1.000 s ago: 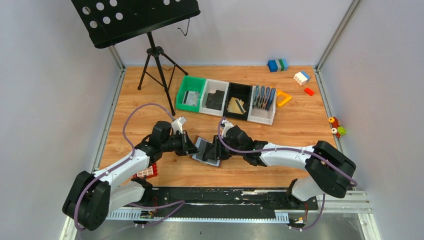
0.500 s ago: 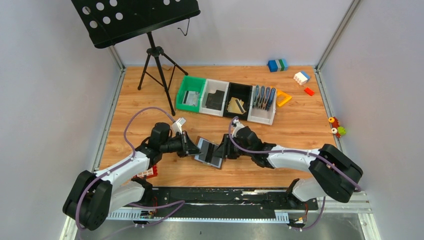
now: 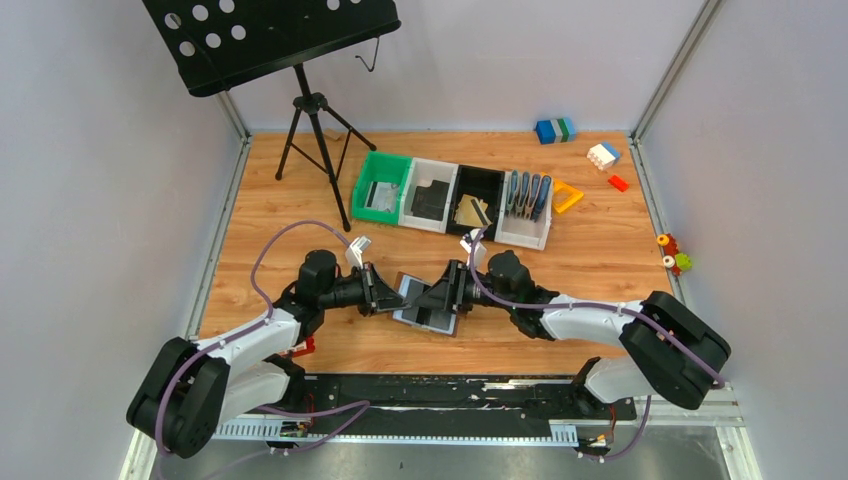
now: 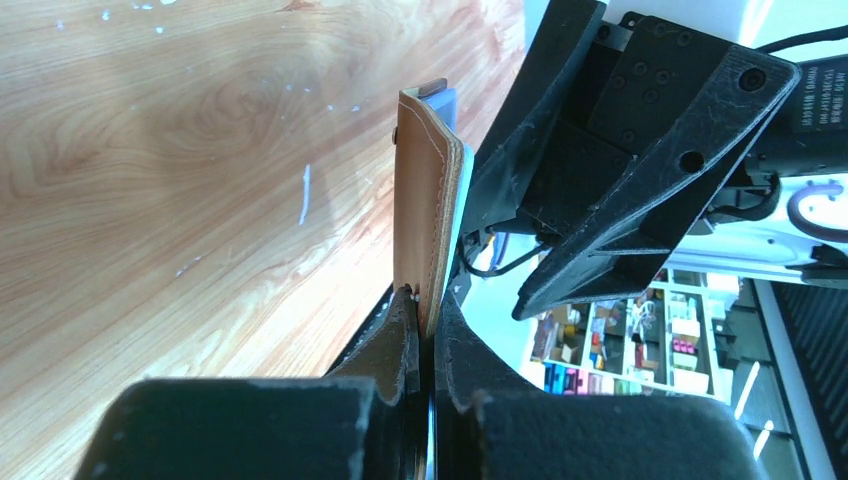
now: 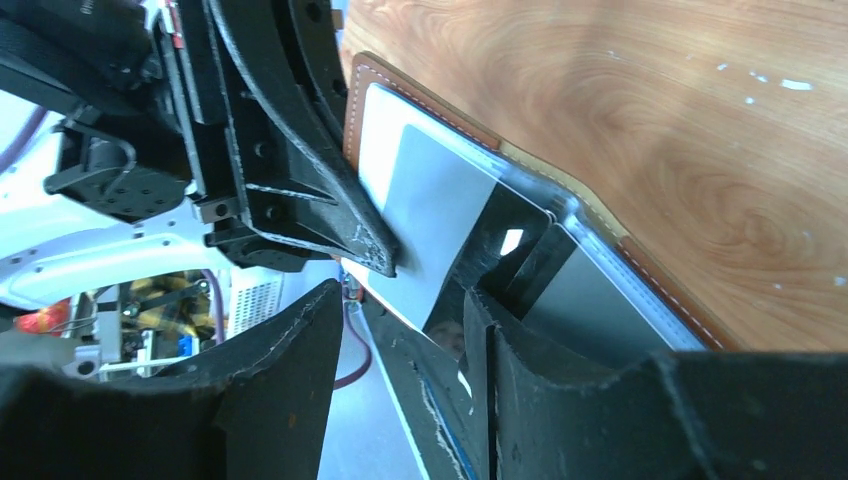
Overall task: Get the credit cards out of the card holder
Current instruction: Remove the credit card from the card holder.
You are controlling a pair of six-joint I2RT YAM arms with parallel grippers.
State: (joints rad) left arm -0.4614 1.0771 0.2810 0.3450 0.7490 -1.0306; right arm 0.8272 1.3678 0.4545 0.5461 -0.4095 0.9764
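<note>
Raised over the last second: right gripper point(image 3: 441, 296), wrist and forearm with it, tips still over the card holder point(image 3: 424, 310). Shifted a little rightward as well: card holder, with left gripper point(image 3: 384, 296) on its other edge.

Held open above the middle of the bench point(image 3: 600, 270), between the two arms, well short of the row of bins point(image 3: 450, 205). Pinched on its brown leather flap by the left jaws, closed tight on it in the left wrist view, flap standing upright out of the grip.

Right jaws parted, with a plain gap in the right wrist view. Reaching from the grey-blue pocket toward that gap: end of a silver-grey card point(image 5: 430, 215). Seen broad-face rather than edge-on, so probably not clamped; contact with either pad too hard to tell.

Judged as mid-extraction: card seemingly part-way out, not yet free of the card holder. Hints at either a short draw along the pocket or a slip off the card. Calls next for closing on the exposed end and pulling in line with the pocket, left grip anchoring the leather. Risk of dragging the whole card holder along, given only one thin flap in the anchoring pinch. No counting of further cards from these views.
</note>
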